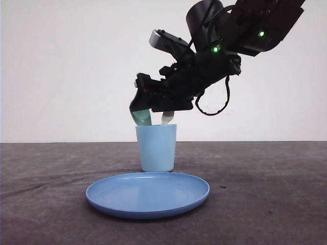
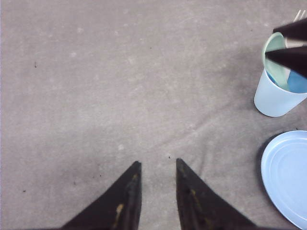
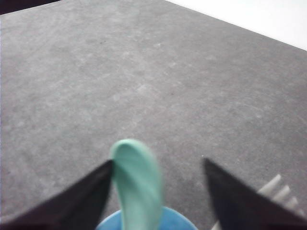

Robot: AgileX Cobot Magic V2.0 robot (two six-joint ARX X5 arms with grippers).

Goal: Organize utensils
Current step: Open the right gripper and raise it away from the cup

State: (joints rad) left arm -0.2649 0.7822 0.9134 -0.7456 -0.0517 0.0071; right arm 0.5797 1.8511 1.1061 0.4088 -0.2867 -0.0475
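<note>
Right gripper [image 1: 153, 115]: poised directly over the cup [image 1: 156, 148], fingers spread wide, pinching nothing.
Spoon [image 3: 136, 184]: standing in the cup, bowl up, against the left finger, long axis near vertical.
Fork [image 3: 278, 188]: beside it, tines up, toward 3 o'clock.
Left gripper [image 2: 156, 191]: slightly parted, empty, well apart at 9 o'clock.
Plate [image 1: 148, 194]: bare, at 6 o'clock of the cup.

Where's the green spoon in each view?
Front: spoon sticks up out of the cup, under the right gripper.
Left wrist: in the cup, far right, upper edge.
Right wrist: bottom centre, between the jaws.
Shared landmark: the cup.
</note>
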